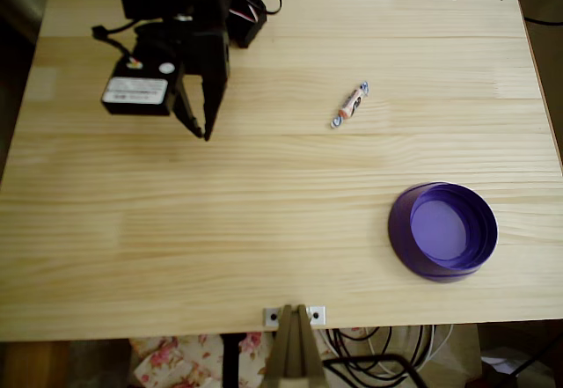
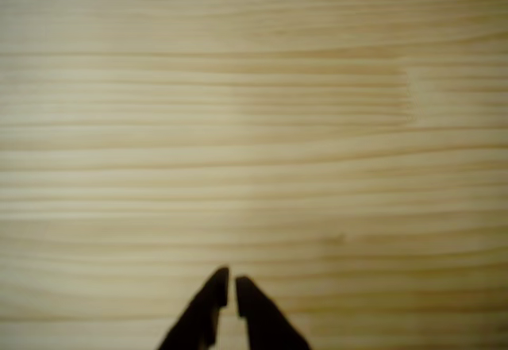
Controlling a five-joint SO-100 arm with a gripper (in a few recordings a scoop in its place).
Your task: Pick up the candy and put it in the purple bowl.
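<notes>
The gripper (image 2: 231, 282) has its two black fingers drawn nearly together, only a thin sliver of pale wood showing between the tips, and nothing sits between them. In the wrist view the tips rise from the bottom edge at about 6 o'clock, over bare wooden planks with long straight grain.

In the overhead view the gripper (image 1: 201, 128) points down toward the near side of the table (image 1: 264, 256), at roughly 10 o'clock from the table's middle. Just behind the fingers, the black arm (image 1: 176, 18) carries a white label (image 1: 135, 94) on a boxy black part; the print on it is too small and blurred to read. A red and a white dot sit just above that label, and dark cables trail off the arm toward the far edge.

The candy (image 1: 351, 104) lies flat on the wood, well apart from the gripper at about 3 o'clock from it, tilted so one twisted end points to 1 o'clock and the other to 7 o'clock. No writing on its wrapper can be made out.

The purple bowl (image 1: 442, 231) stands upright at about 5 o'clock from the candy, well apart from it, near the table's near right corner, its lilac inside bare.
</notes>
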